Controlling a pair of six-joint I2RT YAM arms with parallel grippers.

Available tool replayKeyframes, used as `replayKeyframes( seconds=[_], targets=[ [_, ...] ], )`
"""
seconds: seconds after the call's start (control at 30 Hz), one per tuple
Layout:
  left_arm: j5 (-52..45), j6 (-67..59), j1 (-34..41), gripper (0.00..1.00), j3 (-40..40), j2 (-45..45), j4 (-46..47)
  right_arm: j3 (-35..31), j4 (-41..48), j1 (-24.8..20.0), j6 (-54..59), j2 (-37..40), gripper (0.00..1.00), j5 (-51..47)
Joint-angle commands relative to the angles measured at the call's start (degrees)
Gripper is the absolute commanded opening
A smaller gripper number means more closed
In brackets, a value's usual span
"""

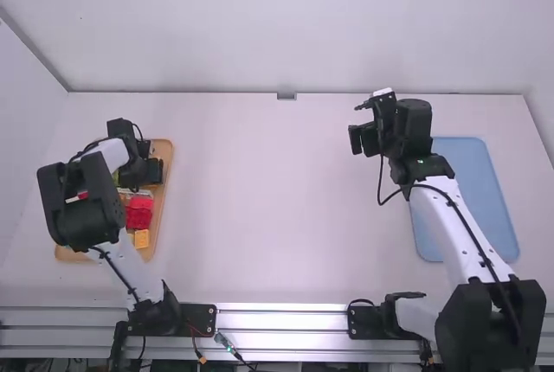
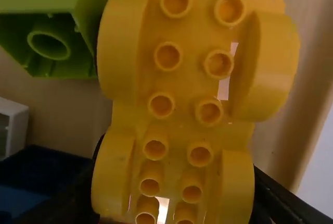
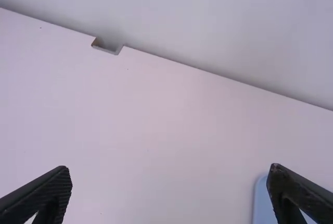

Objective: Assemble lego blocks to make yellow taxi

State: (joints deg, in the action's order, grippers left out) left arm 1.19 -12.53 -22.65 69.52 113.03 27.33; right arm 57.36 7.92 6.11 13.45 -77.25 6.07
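Observation:
In the high view my left gripper (image 1: 149, 169) is low over the wooden tray's far part. In the left wrist view a yellow wheeled base (image 2: 187, 73), studs facing the camera, lies between the fingers of my left gripper (image 2: 177, 174), which is not yet shut on it; its wheels partly cover the fingers. A green block (image 2: 86, 5) is beside it. Whether the base touches the tray cannot be told. My right gripper (image 1: 362, 123) is above the table's far right part. In the right wrist view my right gripper (image 3: 169, 173) is open, holding nothing.
The wooden tray (image 1: 164, 208) at the left also holds red blocks (image 1: 138, 213) and a yellow-orange block (image 1: 142, 239). White (image 2: 15, 122) and dark blue pieces (image 2: 36, 172) are near the base. A blue tray (image 1: 476, 190) lies at the right, partly under the right arm.

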Motion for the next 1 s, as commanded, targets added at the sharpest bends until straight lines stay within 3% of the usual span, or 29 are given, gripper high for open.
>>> replayKeyframes(
  seconds=[0.0, 0.1, 0.23, 0.37, 0.57, 0.63, 0.7, 0.8, 0.97],
  targets=[
    [-2.1, -4.8, -0.2, 0.73, -1.4, 0.4, -1.3, 1.8, 0.1, 0.3, -0.1, -0.3, 0.99, 0.3],
    [-2.0, -4.9, -0.1, 0.75, -2.1, 0.4, -3.7, 1.8, 0.1, 0.3, -0.1, -0.3, 0.99, 0.3],
    [-2.3, -4.6, -0.2, 0.7, -2.4, 0.4, -4.1, 1.8, 0.3, 0.3, -0.1, -0.3, 0.99, 0.3],
    [-1.6, -3.7, -0.1, 0.54, -2.4, 0.4, -3.8, 1.8, 0.3, 0.3, -1.3, -0.3, 0.99, 0.3],
    [-1.1, -3.3, 0.2, 0.37, -2.3, -0.5, -3.6, 1.8, 0.3, 0.3, -1.6, -0.3, 0.99, 0.3],
    [0.2, -1.6, 0.2, 0.38, -1.6, -1.1, -3.4, 1.8, 0.3, 0.3, -1.6, -0.3, 0.99, 0.3],
    [1.2, 1.0, 0.2, 0.28, 0.0, -3.0, -2.1, 1.8, 0.5, 0.3, -1.6, -0.3, 0.99, 0.3],
    [-1.5, 0.6, 0.9, 0.24, 1.0, -5.7, -0.8, 1.8, 0.5, 0.3, -1.6, -0.3, 0.99, 0.3],
    [-12.7, -7.5, 6.1, 0.24, 0.7, -13.0, 0.0, 1.8, 0.5, 0.3, -1.6, -0.3, 0.99, 0.3]
  ],
)
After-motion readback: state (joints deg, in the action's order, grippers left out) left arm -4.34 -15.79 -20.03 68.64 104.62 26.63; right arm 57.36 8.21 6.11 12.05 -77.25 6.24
